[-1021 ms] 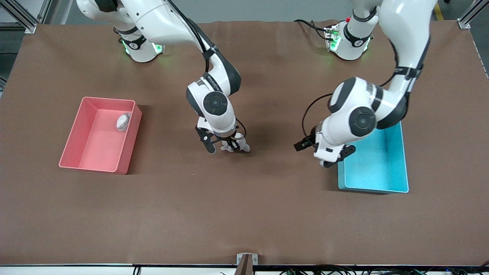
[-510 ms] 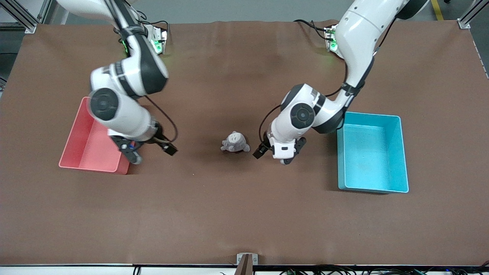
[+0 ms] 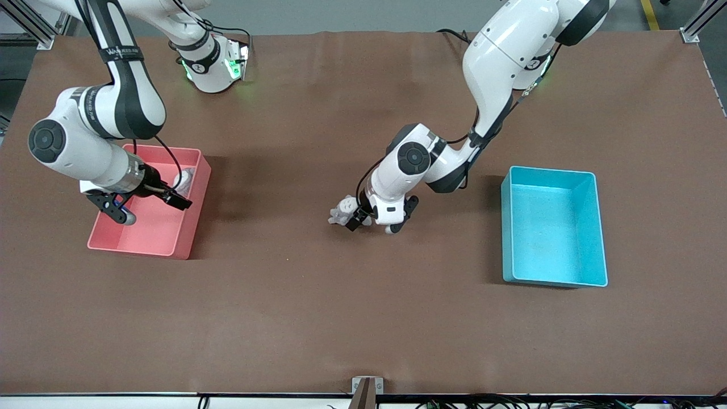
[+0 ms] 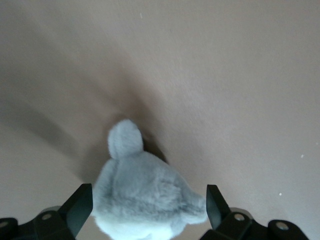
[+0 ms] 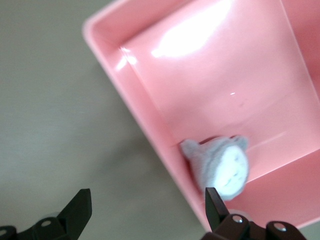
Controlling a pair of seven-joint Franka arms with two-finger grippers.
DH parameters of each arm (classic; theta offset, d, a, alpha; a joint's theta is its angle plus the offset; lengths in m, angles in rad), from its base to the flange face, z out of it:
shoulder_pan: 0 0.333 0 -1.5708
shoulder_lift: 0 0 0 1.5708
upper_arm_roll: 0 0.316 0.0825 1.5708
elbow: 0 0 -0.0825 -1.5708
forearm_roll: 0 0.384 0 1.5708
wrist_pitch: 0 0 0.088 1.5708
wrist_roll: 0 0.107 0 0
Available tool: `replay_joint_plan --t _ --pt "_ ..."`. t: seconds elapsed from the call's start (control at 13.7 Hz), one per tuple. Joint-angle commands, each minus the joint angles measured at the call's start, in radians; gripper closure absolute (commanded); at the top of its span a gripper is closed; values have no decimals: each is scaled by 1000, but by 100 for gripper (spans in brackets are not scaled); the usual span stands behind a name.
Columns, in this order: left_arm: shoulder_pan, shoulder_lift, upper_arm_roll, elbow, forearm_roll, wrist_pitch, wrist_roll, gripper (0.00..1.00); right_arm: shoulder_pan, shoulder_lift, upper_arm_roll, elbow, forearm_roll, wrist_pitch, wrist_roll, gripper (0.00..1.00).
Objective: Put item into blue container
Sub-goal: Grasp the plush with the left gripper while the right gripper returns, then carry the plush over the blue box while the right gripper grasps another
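Observation:
A small grey plush toy (image 3: 341, 211) lies on the brown table near its middle. My left gripper (image 3: 373, 224) is low at the toy and open. In the left wrist view the toy (image 4: 145, 195) sits between the spread fingers of the left gripper (image 4: 148, 190), with no clear gap on either side. The blue container (image 3: 590, 227) stands empty toward the left arm's end of the table, apart from the toy. My right gripper (image 3: 150, 208) hangs open over the pink bin (image 3: 187, 227), holding nothing.
A second grey plush with a white face (image 3: 183, 179) lies in the pink bin, against its wall; the right wrist view shows this plush (image 5: 222, 167) and the bin's rim (image 5: 135, 100) under the right gripper (image 5: 146, 195). Brown table mat lies between the two bins.
The right gripper let go of the grey toy at mid-table and swung over to the pink bin. The left arm moved from the blue container to the toy, its fingers now on either side of it.

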Motion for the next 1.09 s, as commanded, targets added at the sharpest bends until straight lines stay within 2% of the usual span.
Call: replay_joint_plan --t 0.0,0.22,0.29,0.44,0.58,0.66,0.73,0.95,1.02 --pt "-40 42 16 22 -10 75 -32 0 -88 -43 23 -116 13 85 -116 0" --pt "-74 54 27 20 -10 87 -33 3 -156 -11 21 -145 52 115 -210 0" --pt "-86 54 36 19 -8 92 -33 12 -161 3 23 -161 74 122 -210 0" --pt "-109 53 67 19 -5 92 -27 42 -141 44 23 -185 169 150 -212 0" --pt "-112 43 78 17 -2 87 -22 72 -134 89 23 -187 174 178 -212 0" --pt "-111 36 88 13 39 83 -18 82 -134 103 23 -187 174 181 -212 0" --pt "-111 4 114 6 127 63 -22 88 -134 114 23 -187 174 187 -212 0" --pt "-45 -107 119 3 223 -104 3 96 -136 129 23 -185 174 179 -210 3" --pt "-30 -142 119 2 238 -129 28 97 -136 134 21 -184 174 176 -210 14"
